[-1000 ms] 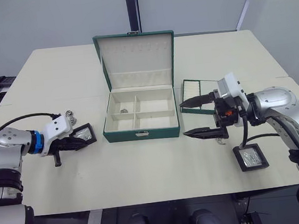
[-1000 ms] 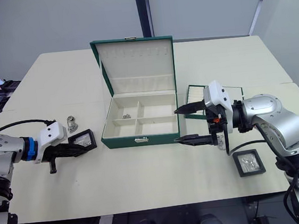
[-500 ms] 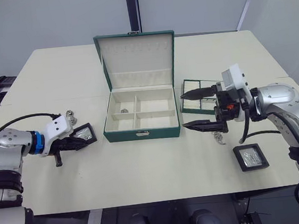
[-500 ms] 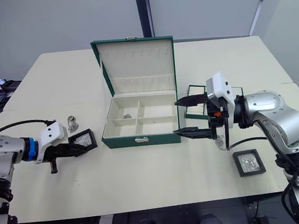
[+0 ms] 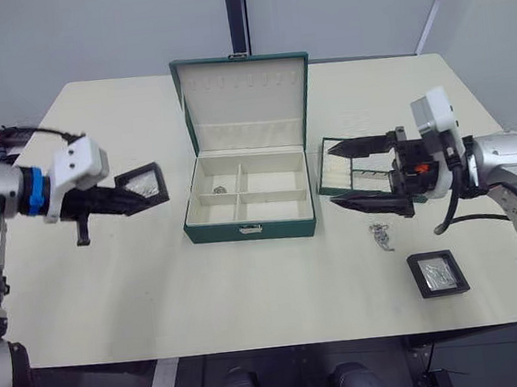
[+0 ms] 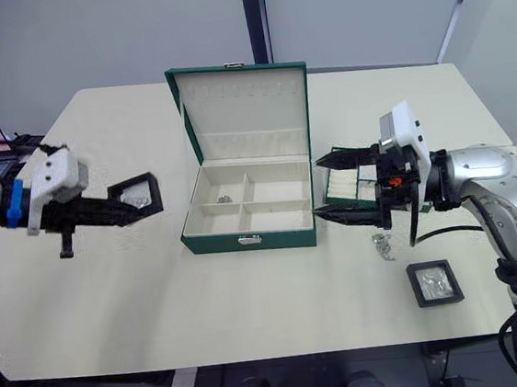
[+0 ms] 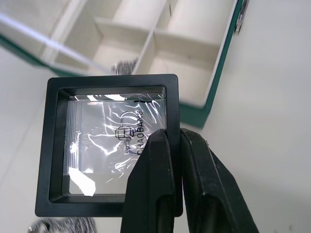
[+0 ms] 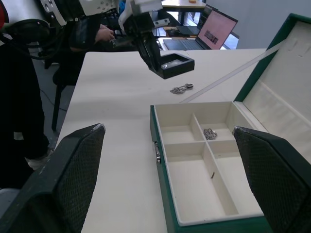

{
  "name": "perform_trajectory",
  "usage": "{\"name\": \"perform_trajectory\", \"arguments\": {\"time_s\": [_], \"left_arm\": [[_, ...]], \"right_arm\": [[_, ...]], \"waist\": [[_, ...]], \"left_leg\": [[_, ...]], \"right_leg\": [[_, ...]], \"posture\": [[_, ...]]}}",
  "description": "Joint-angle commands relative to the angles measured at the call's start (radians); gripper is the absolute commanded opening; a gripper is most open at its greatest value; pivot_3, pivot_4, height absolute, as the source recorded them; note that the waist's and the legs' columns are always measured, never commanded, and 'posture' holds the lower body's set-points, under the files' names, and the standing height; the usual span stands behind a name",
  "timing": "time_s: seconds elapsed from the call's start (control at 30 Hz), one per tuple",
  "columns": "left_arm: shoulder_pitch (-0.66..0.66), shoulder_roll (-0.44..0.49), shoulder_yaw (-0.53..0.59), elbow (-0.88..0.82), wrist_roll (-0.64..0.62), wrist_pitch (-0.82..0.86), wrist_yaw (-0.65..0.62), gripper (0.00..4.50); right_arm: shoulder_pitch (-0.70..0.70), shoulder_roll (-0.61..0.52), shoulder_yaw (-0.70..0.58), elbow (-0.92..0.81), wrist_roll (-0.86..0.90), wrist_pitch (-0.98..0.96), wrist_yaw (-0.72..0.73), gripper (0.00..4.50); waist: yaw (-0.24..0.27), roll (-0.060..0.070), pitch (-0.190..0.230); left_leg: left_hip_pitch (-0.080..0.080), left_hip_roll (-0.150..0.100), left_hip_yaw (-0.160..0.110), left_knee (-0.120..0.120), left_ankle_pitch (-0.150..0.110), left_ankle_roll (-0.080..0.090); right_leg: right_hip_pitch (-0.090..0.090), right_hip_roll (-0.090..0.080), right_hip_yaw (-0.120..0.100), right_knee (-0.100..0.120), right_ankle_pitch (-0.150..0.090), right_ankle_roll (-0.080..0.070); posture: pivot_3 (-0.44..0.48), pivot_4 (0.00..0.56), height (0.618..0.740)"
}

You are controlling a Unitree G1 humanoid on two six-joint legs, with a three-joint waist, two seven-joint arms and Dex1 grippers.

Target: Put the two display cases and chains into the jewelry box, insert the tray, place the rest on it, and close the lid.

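Left gripper (image 5: 128, 201), clamped on 1 edge of a display case (image 5: 143, 183) held aloft left of the jewelry box (image 5: 250, 205): your thin grip may let it swing or drop before the compartments.

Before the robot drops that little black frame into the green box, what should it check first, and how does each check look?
1. Left jaws shut on the display case: ok.
2. Lid up, jewelry box open: ok.
3. Free compartment: ok, three look empty; one holds a chain.
4. Case above the box: not ok, it is left of it.
5. Right jaws clear of the box: ok, open beside it, over the tray.
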Motion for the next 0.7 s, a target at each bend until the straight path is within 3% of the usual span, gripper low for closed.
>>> {"name": "perform_trajectory", "arguments": {"time_s": [0.03, 0.3, 0.7], "left_arm": [[-0.063, -0.038, -0.037, -0.079, -0.009, 0.06, -0.003, 0.02], [-0.25, -0.229, -0.191, 0.026, 0.098, 0.047, 0.025, 0.02], [-0.453, -0.509, -0.287, 0.45, 0.258, -0.19, 0.144, 0.02]], "right_arm": [[0.005, -0.029, -0.057, -0.032, 0.02, 0.014, -0.025, 4.5], [0.078, -0.048, -0.137, -0.085, 0.032, 0.059, -0.125, 4.5], [0.258, -0.088, -0.24, -0.212, 0.037, 0.078, -0.245, 4.5]], "waist": [[-0.001, 0.0, 0.0], [0.0, 0.0, 0.0], [0.0, 0.0, 0.0]], "left_leg": [[0.0, 0.0, 0.0, 0.0, 0.0, 0.0], [-0.001, 0.0, -0.001, 0.001, 0.0, 0.0], [-0.001, -0.001, -0.002, 0.0, 0.0, 0.0]], "right_leg": [[0.0, 0.0, 0.0, 0.0, 0.0, 0.0], [0.0, 0.001, 0.001, -0.001, 0.0, 0.0], [0.001, 0.001, 0.002, -0.001, 0.0, 0.0]], "posture": [[0.0, 0.15, 0.74], [0.0, 0.15, 0.74], [0.0, 0.15, 0.74]]}}
